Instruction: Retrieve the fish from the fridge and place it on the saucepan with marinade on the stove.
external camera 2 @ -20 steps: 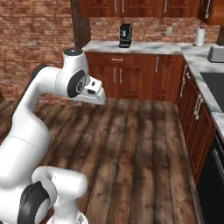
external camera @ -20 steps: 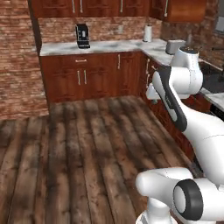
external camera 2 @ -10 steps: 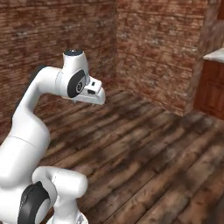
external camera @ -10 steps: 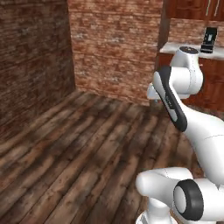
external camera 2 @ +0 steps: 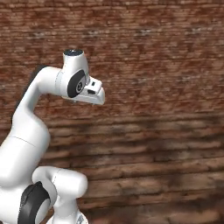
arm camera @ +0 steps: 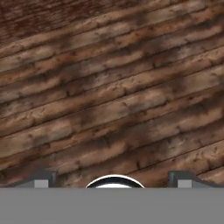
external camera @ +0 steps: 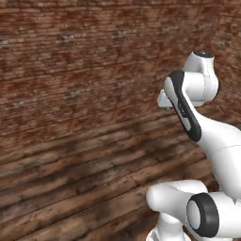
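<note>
Turning with the base, both base cameras now face a brick wall (external camera: 84,61) and plank floor (external camera: 70,179); a second ago they showed counters and cabinets. The fish, fridge and stove lie somewhere else, so the search goes on. The gripper (arm camera: 113,178) is spread wide, empty, above bare floor.

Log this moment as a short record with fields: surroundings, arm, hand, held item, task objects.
surroundings: brick wall ahead, wooden plank floor below
arm: white arm folded high above the base
hand: hand points down at the floor planks, fingertips wide apart, open
held item: nothing between the fingertips
task objects: not among what these views take in; wall and floor face the cameras
</note>
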Tool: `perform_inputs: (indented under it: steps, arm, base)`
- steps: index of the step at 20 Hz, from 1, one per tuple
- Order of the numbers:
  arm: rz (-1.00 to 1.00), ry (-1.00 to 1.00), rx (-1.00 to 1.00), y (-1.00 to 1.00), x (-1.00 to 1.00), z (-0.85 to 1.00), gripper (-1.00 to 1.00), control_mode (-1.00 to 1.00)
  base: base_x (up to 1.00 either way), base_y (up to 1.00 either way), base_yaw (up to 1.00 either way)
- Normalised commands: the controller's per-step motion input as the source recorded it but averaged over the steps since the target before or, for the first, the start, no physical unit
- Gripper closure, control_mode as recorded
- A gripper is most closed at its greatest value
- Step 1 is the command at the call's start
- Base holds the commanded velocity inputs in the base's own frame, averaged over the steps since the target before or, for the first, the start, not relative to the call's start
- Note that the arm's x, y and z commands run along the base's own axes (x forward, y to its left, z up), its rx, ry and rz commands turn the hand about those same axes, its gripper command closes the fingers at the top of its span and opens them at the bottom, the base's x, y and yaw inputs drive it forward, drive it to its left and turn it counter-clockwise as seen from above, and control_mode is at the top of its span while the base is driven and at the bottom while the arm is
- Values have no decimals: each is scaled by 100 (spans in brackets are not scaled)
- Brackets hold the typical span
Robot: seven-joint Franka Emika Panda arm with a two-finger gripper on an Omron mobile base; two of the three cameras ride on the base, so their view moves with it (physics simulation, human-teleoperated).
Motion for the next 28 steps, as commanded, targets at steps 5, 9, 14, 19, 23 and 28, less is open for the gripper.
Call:
perform_inputs:
  steps: [5, 9, 14, 19, 23, 28]
  arm:
    - [0, 0, 0, 0, 0, 0, -100, 100]
    - [0, 0, 0, 0, 0, 0, -100, 100]
    - [0, 0, 0, 0, 0, 0, -100, 100]
    - [0, 0, 0, 0, 0, 0, -100, 100]
    - [0, 0, 0, 0, 0, 0, -100, 100]
    - [0, 0, 0, 0, 0, 0, -100, 100]
  base:
    - [-12, 0, 100]
    - [-11, 0, 100]
    - [-11, 0, 100]
    - [-12, 0, 100]
    - [-12, 0, 100]
    - [-12, 0, 100]
